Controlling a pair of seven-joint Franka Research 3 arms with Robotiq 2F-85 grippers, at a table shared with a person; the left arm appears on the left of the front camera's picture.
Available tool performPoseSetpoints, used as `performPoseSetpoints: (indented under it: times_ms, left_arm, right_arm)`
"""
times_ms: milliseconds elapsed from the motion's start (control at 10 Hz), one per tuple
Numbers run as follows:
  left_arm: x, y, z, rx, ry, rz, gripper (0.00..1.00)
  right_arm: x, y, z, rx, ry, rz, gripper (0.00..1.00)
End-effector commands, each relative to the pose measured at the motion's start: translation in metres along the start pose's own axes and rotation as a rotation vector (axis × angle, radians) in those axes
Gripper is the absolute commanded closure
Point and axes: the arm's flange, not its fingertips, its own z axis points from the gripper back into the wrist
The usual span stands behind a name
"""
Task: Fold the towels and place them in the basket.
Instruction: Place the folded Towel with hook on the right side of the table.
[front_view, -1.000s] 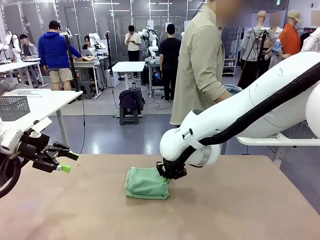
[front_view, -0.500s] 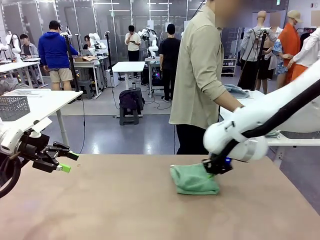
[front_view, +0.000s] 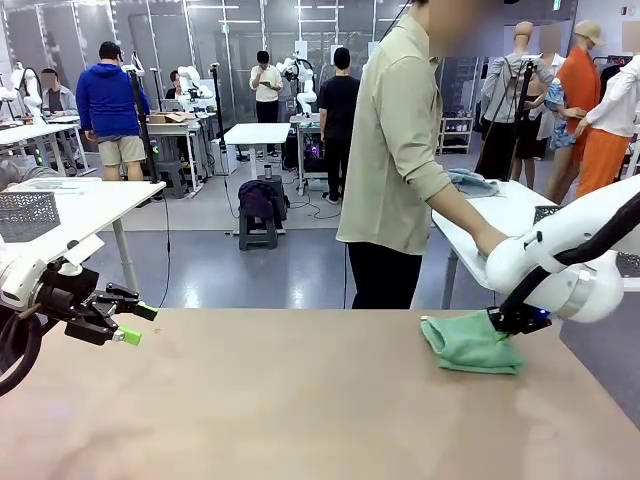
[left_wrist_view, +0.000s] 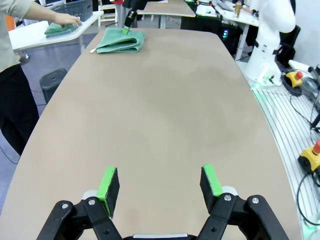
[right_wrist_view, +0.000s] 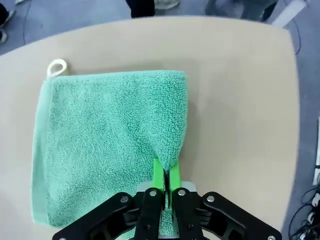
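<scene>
Brown tabletop: at three o'clock the folded mint towel is pinched at its edge by the clenched right gripper; soft and light, it would probably droop when lifted. At nine o'clock, the left gripper is seen released.

Two towels are in sight: one mint green towel on the brown table at three o'clock in the front view, and one second towel under the person's hand on the white side table, at eleven o'clock in the left wrist view. There are two grippers, the left gripper at nine o'clock and the right gripper at three o'clock. There are also two baskets, one dark lattice basket and one light grey perforated basket, and one person stands at the table.
</scene>
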Motion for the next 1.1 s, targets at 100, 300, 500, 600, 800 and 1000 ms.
performPoseSetpoints:
  times_ms: [100, 300, 500, 600, 800, 1000]
  left_arm:
    - [0.001, -0.001, 0.002, -0.012, -0.001, 0.006, 0.17]
    - [0.001, -0.001, 0.002, -0.012, -0.001, 0.006, 0.17]
    - [0.001, -0.001, 0.002, -0.012, -0.001, 0.006, 0.17]
    - [0.001, -0.001, 0.002, -0.012, -0.001, 0.006, 0.17]
    - [0.001, -0.001, 0.002, -0.012, -0.001, 0.006, 0.17]
    - [0.001, -0.001, 0.002, -0.012, -0.001, 0.006, 0.17]
  right_arm:
    - [0.023, -0.030, -0.017, 0.014, 0.010, 0.074, 0.95]
    - [0.029, -0.037, -0.019, 0.010, 0.033, 0.072, 0.76]
    - [0.025, -0.035, -0.011, 0.016, 0.042, 0.092, 0.56]
    - [0.023, -0.034, -0.003, 0.008, 0.040, 0.104, 0.72]
    - [0.023, -0.038, 0.015, 0.010, 0.037, 0.106, 0.52]
    - [0.018, -0.040, 0.061, -0.007, 0.040, 0.092, 0.16]
